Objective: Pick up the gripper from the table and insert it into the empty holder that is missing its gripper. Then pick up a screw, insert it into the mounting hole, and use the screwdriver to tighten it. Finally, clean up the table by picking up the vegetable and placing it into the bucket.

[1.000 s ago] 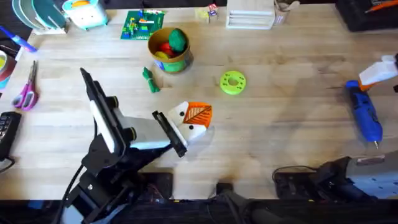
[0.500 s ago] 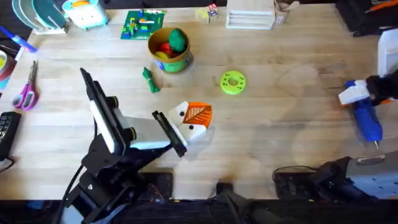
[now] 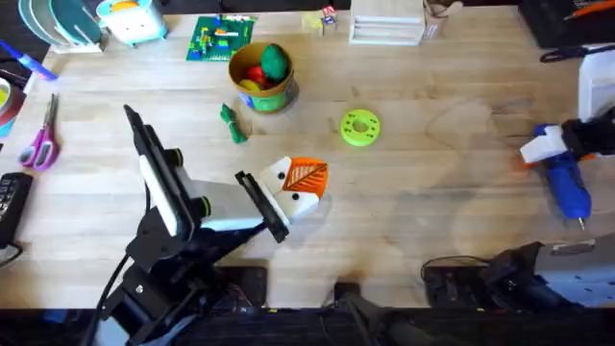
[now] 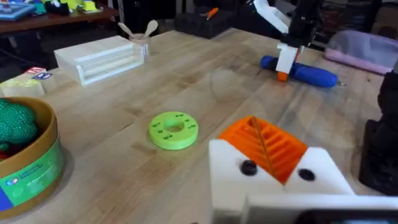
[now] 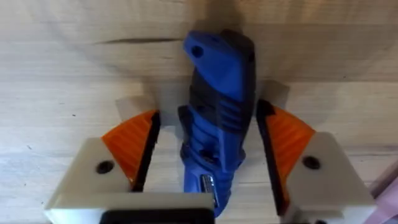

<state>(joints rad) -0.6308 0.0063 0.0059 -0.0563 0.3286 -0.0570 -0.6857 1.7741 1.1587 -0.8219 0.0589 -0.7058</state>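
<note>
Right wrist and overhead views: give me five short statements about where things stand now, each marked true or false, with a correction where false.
1. The blue screwdriver lies between the open jaws of the right gripper. True.
2. The screwdriver is lifted clear of the table. False: it lies on the wood.
3. The small dark green vegetable is inside the bucket. False: it lies on the table beside the bucket.
4. The lime green disc sits on the table between the bucket and the screwdriver. True.
5. The left gripper is reaching for the scissors. False: it is near the table's middle, far from them.
</note>
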